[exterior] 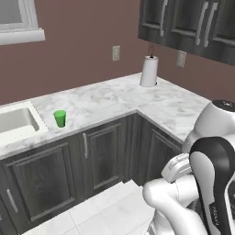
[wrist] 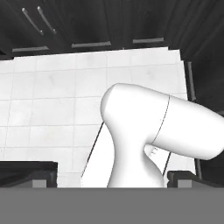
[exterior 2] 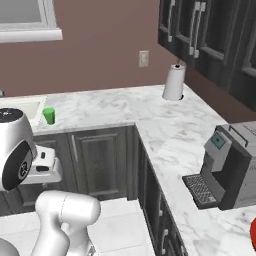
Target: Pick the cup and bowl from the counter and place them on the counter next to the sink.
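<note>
Cup [exterior: 59, 118]: small bright green tumbler, upright on the white marble counter [exterior: 114, 98], just beside the right rim of the sink [exterior: 18, 121]; also in the right base view, at the far left.
Bowl [exterior 2: 253, 235]: a red sliver at the lower right edge of the right base view, on the near leg of the counter, well apart from the cup.
Sink: white recessed basin at the left end of the counter.
Gripper [wrist: 112, 178]: two dark fingertips [wrist: 41, 177] at the bottom corners of the hand view, spread wide, nothing between them; it looks down at the white tiled floor [wrist: 57, 100].
Paper towel roll [exterior: 148, 71]: upright in the counter's back corner.
Coffee machine [exterior 2: 227, 167]: grey, on the counter's right leg, between the roll and the bowl.
</note>
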